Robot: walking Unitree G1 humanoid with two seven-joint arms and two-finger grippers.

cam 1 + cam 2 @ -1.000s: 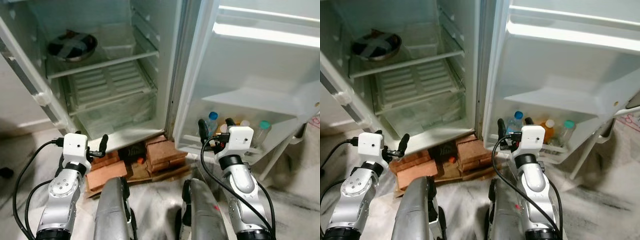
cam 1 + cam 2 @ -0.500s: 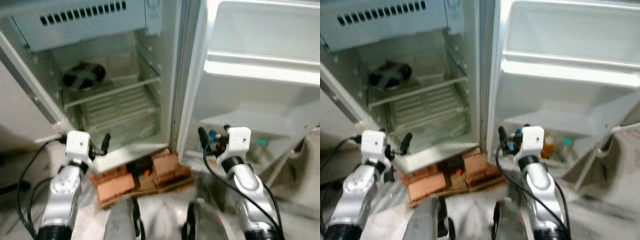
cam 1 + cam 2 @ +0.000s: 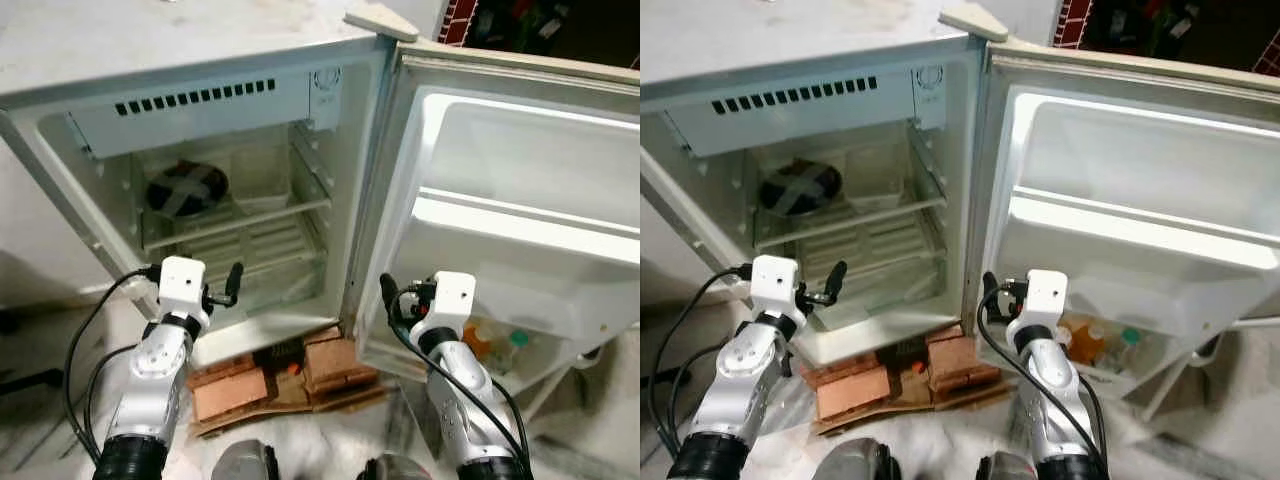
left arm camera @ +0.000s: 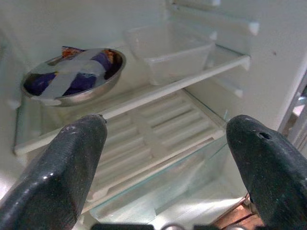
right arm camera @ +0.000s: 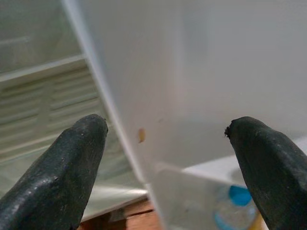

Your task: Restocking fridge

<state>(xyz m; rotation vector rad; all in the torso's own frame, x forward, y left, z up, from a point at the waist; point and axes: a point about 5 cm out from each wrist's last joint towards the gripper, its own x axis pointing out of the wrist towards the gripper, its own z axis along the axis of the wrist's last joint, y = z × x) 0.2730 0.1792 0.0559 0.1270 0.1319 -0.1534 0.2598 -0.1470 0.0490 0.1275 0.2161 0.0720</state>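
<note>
A small white fridge stands open before me. On its upper shelf sits a metal bowl covered and crossed with tape, with a clear plastic tub beside it. The lowest rack of the open door holds bottles, one with a blue cap. My left gripper hangs open and empty in front of the lower shelves. Just as open and empty, my right gripper is level with the door's inner edge, near the bottle rack.
The fridge rests on red bricks and a piece of cardboard on the pale floor. A glass shelf lies below the bowl's shelf. Black cables trail from both wrists.
The camera has risen and tilted up, so the whole fridge and its top are now in view. Both arms have come up with it; both grippers remain open and empty.
</note>
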